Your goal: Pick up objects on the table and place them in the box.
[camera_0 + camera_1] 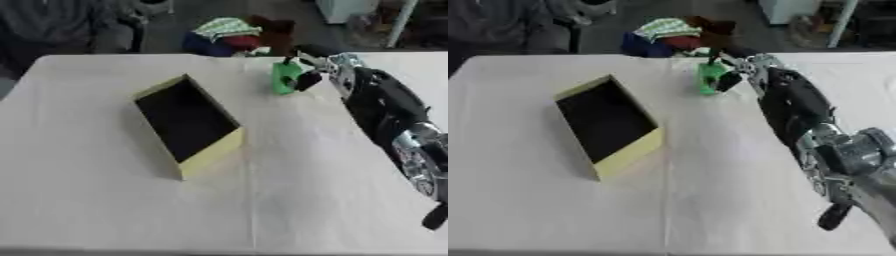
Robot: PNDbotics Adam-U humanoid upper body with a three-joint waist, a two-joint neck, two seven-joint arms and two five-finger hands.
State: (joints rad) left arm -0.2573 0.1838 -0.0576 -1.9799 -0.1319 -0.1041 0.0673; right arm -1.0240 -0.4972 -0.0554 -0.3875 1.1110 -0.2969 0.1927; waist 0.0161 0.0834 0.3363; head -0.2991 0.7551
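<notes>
Task looks barely started: the box sits open toward the left-centre of the desk, its dark inside apparently empty. The only item seen on the desk is a green object at the far side, right of the box and well apart from it. The right hand reaches out from the right edge to the far side, arm stretched long, its fingers curled round the green object. Whether the object is lifted off the desk cannot be told. Left hand not visible. Carrying and placing remain.

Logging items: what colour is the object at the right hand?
Green, clearest in the left eye view.
</notes>
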